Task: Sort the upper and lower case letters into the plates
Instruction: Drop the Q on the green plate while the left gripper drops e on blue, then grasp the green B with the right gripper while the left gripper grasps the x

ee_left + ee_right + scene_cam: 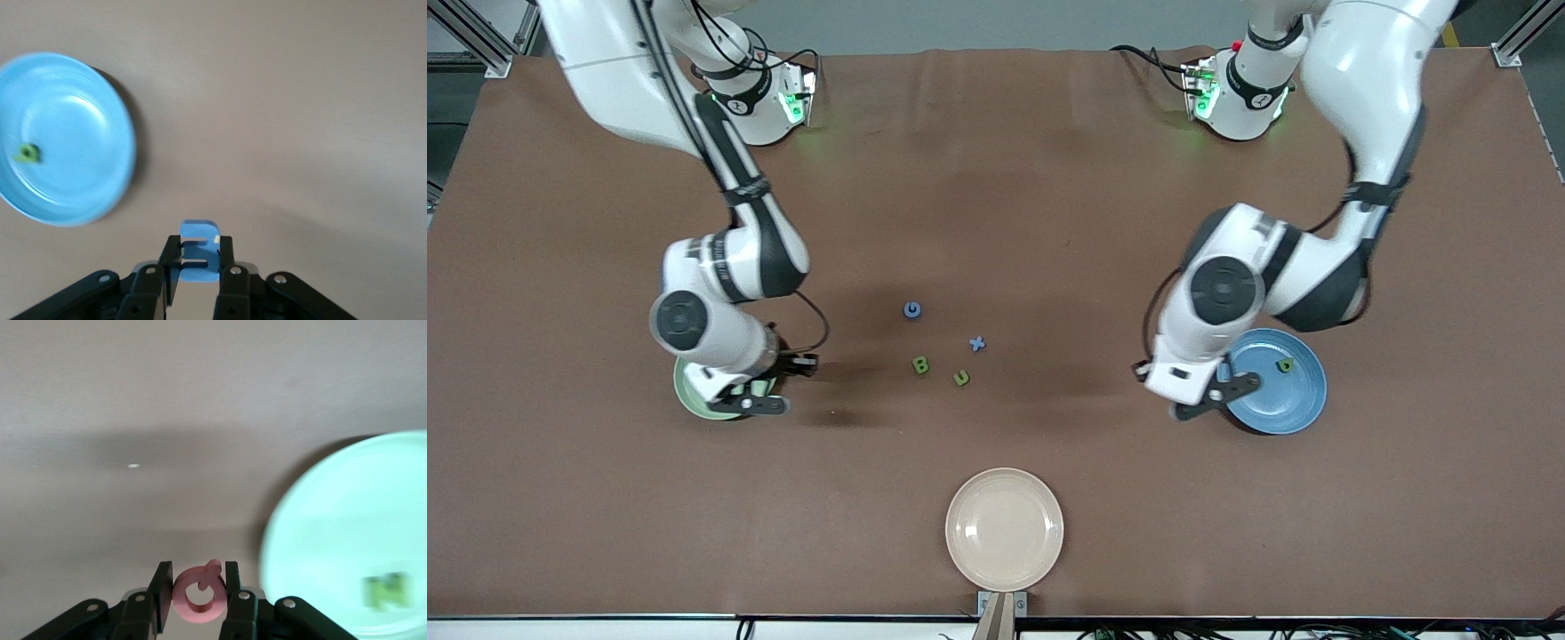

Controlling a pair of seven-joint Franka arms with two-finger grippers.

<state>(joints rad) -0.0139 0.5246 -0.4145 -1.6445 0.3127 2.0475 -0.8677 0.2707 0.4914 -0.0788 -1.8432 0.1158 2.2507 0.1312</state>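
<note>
Four foam letters lie loose at the frame's center on the brown table [996, 178]: blue G [911, 309] uppermost, blue x [977, 343] below it to the frame's right, green B [919, 364] and green u [960, 378] lowest, all flat, small and apart from one another.

At center right of the front view sits the blue plate [1294, 400], round, shallow, smooth plastic, with a green b [1285, 364] lying in its upper part. At center left the pale green plate [689, 396] shows only as a sliver under my right arm; my right wrist view finds a green N [387, 590] lying in it.

A cream plate [1005, 529], the same round shape, sits at bottom center with nothing in it.

My left gripper [197, 263] hangs over the table just beside the blue plate's rim, jaws narrowed hard onto a blue E-like piece [199, 250], which lies flat between the pads.

My right gripper [198, 593] hangs just beside the green plate's rim, jaws drawn in on a pink Q [198, 590], a ring with a short tail, also held flat.
</note>
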